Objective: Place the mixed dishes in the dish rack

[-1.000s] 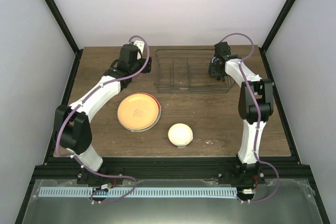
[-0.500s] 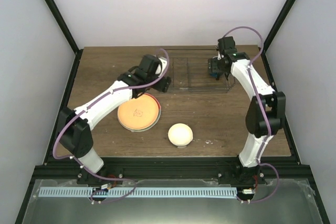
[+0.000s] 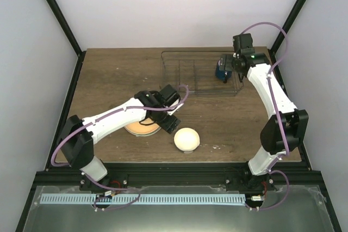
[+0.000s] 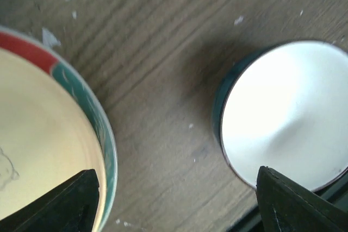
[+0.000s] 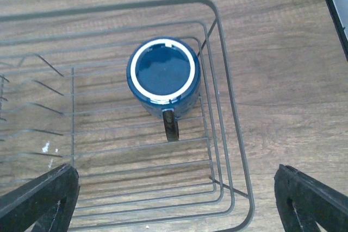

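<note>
Where set in dish rack (image 5: 136, 177), mug (image 5: 163, 77) dark blue, white-ringed.

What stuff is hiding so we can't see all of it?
- Orange plate: top view, left arm covers most.
- Floral plate: left wrist view, only rim shows under orange plate.
- Bowl: left wrist view, tool finger hides its lower edge.
- Rack: right wrist view, left end cut off.

No text, label, brand or number can be read anywhere. The only mark is a faint outline drawing on the orange-yellow plate (image 4: 38, 145), at the left edge of the left wrist view (too pale and cut off to make out).
</note>
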`<state>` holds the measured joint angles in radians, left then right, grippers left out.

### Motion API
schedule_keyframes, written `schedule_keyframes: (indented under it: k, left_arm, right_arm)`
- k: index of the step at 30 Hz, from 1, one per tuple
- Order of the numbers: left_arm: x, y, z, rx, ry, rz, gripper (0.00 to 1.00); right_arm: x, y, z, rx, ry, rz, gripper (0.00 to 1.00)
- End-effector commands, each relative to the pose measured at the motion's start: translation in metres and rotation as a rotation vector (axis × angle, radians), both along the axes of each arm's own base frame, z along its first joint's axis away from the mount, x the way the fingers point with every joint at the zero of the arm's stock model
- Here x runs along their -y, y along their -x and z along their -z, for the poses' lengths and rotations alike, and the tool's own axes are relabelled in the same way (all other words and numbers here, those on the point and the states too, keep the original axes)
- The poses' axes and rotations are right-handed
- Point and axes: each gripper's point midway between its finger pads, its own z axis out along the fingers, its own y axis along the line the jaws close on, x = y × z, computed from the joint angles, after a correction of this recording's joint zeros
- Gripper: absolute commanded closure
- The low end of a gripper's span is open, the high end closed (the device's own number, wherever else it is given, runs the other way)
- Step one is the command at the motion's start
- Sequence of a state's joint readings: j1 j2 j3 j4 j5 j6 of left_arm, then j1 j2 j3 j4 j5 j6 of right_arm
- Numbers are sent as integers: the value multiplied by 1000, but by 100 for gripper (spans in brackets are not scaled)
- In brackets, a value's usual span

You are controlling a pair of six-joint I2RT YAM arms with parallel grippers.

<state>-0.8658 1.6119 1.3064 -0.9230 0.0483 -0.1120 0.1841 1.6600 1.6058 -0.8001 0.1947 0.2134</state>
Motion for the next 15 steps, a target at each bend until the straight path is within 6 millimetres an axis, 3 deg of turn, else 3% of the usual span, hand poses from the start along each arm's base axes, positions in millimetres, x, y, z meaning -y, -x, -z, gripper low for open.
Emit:
schedule_keyframes:
  k: [1, 15]
  left_arm:
    - [-9, 22, 3, -89, 9, -4, 19]
    - [21, 20, 51, -171, 36, 91, 21]
  right_arm:
    - [2, -9, -43, 110, -53, 40, 0]
    - [3, -20, -80, 198, -55, 29, 0]
